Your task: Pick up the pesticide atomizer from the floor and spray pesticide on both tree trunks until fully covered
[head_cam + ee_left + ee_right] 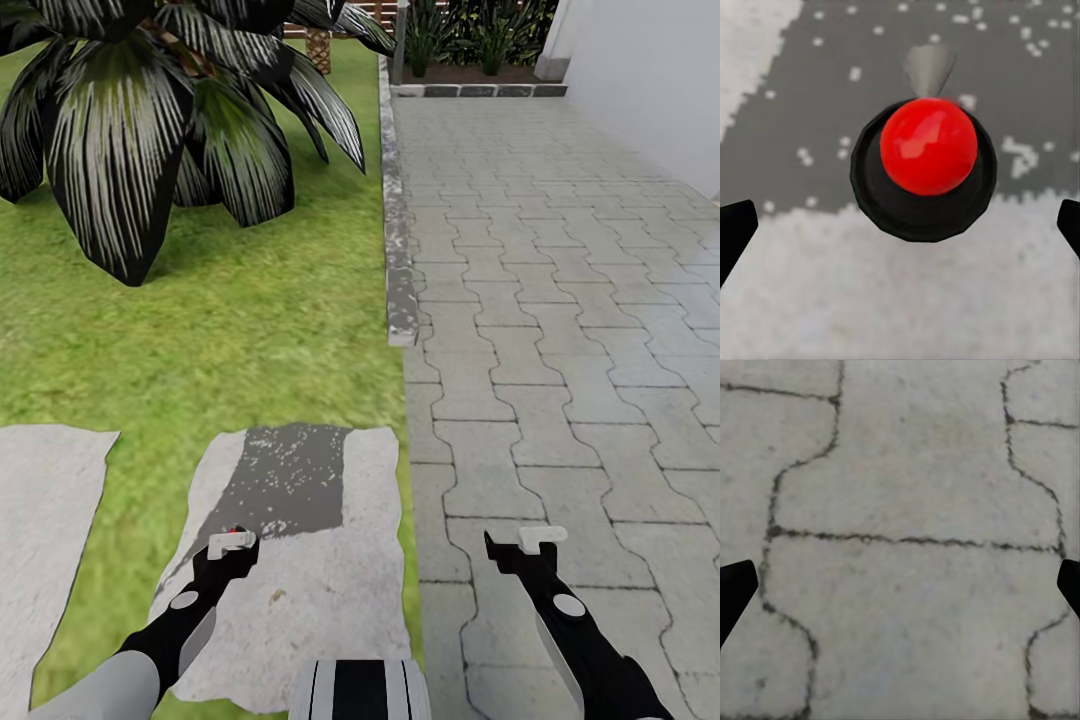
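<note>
The pesticide atomizer (926, 165) appears from above in the left wrist view: a round black body, a red ball on top, a grey nozzle pointing away. It stands on a pale stepping stone (320, 600), at the edge of a dark grey patch (285, 480) dotted with white specks; I cannot tell if those are pesticide. My left gripper (232, 545) (900, 232) hangs over it, open, fingertips wide of the bottle on both sides. In the head view just its red spot (236, 531) peeks past the gripper. My right gripper (530, 540) (900, 589) is open over bare paving. A palm trunk is in view at the top of the head view.
A dark palm-like plant (150, 110) spreads over the grass floor (250, 330) at the far left. A stone kerb (398, 250) divides the lawn from the grey paved path (560, 300). Another stepping stone (45, 520) lies left. A white wall (660, 80) rises at far right.
</note>
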You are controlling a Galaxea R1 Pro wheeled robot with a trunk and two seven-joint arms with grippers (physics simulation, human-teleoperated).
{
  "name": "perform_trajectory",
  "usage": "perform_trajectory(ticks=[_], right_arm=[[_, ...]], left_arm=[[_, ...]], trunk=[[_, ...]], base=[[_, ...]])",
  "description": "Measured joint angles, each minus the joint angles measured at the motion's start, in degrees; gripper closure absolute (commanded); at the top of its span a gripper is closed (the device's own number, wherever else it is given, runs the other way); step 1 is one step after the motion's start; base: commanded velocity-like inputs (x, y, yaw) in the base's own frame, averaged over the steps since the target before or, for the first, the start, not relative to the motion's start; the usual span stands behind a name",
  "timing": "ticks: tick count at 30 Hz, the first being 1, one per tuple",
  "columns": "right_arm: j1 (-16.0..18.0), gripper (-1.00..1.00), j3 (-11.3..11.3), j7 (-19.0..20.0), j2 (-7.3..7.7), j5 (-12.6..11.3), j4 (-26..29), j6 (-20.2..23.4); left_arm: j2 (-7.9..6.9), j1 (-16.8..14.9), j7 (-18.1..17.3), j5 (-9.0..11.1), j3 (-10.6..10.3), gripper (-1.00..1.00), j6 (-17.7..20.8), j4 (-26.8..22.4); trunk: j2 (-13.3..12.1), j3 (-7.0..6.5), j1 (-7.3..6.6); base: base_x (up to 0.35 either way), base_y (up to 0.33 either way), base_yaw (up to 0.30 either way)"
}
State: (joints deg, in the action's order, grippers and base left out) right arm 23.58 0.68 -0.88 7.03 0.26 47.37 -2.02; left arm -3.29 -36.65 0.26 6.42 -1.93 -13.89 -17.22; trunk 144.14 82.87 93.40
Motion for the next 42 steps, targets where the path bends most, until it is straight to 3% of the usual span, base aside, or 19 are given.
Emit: perform_trajectory(ticks=[25, 42], right_arm=[[-0.02, -1.0, -0.06, 0.0, 0.0, 0.0, 0.0, 0.0], [-0.01, -1.0, -0.06, 0.0, 0.0, 0.0, -0.02, 0.0]], left_arm=[[-0.05, 0.0, 0.02, 0.07, 0.0, -1.0, -0.08, 0.02], [-0.02, 0.0, 0.05, 0.09, 0.0, -1.0, -0.13, -0.1]], trunk=[[0.0, 0.0, 0.0], [0.0, 0.0, 0.0]], base=[[0.049, 0.0, 0.0], [-0.074, 0.0, 0.0]])
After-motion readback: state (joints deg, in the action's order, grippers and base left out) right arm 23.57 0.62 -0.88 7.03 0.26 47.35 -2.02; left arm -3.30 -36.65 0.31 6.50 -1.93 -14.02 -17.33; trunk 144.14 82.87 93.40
